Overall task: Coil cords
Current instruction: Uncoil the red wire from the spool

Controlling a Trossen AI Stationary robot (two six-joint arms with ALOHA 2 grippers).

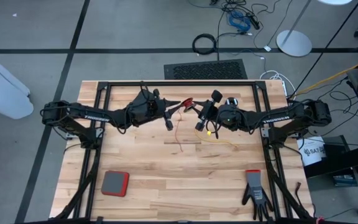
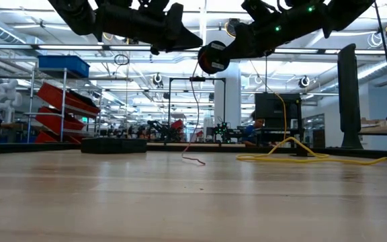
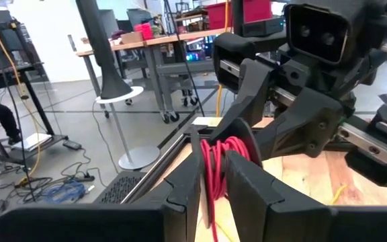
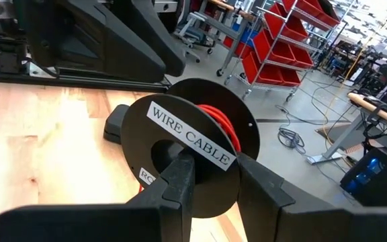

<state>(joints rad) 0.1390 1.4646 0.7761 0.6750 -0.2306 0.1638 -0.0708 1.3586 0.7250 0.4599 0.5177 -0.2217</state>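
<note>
High view: both arms are stretched toward the middle of the worktop (image 1: 135, 162), meeting above its far half. The left claw (image 1: 168, 118) and right claw (image 1: 201, 118) are held either side of a small reel (image 1: 189, 103) wound with red cord (image 1: 180, 134). A loose tail of that cord trails down toward the near side. A yellow cord (image 1: 222, 140) lies slack on the boards just below the right arm. A red-edged pad (image 1: 114, 183) and a dark glove (image 1: 255, 193) sit well apart, near the front edge.

Low view: the reel (image 2: 213, 57) is seen hanging well clear of the boards, held between the two arms. The red cord (image 2: 196, 114) drops almost straight down from it, its end touching the wood. The yellow cord (image 2: 301, 158) lies in loose loops to the side.

Left wrist view: the left claw (image 3: 213, 181) is closed on the reel wound with red cord (image 3: 215, 168).

Right wrist view: the right claw (image 4: 213, 181) is clamped on the reel (image 4: 193, 148) at its hub, label facing the camera.

Judgement: the reel's axis runs roughly across the line between the claws, so the winding depends on the left arm carrying cord around it.
</note>
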